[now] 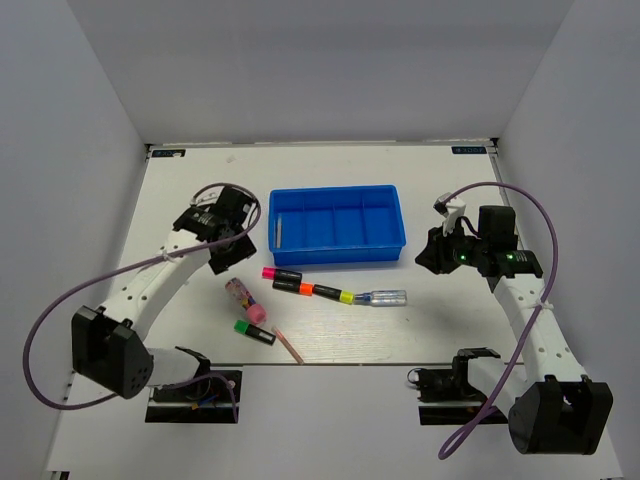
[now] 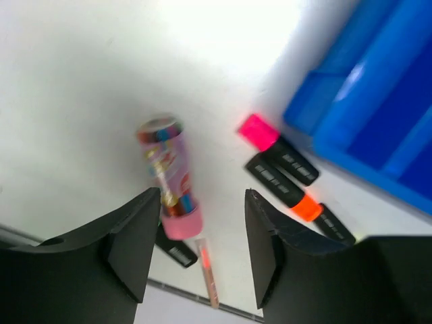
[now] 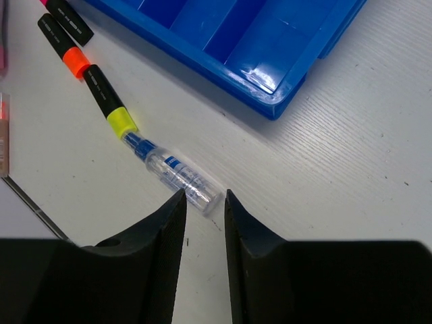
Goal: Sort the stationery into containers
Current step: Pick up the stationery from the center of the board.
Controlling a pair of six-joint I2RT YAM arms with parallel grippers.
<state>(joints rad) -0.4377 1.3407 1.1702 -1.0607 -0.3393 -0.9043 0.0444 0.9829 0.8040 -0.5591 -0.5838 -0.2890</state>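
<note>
The blue tray (image 1: 338,227) stands mid-table with a thin pale stick (image 1: 279,232) in its leftmost compartment. In front of it lie highlighters capped pink (image 1: 281,274), orange (image 1: 297,287) and yellow (image 1: 335,293), a clear bluish pen (image 1: 385,298), a pink marker (image 1: 246,299), a green-capped highlighter (image 1: 254,332) and a pale stick (image 1: 289,344). My left gripper (image 2: 202,196) is open and empty above the pink marker (image 2: 167,177). My right gripper (image 3: 204,196) is open with a narrow gap, empty, just short of the clear pen's end (image 3: 177,174).
White walls close in the table on the left, back and right. The tray's corner (image 3: 270,101) is beyond the right gripper. The table's front edge runs just in front of the pale stick (image 2: 208,270). Both arms' cables loop over the table sides.
</note>
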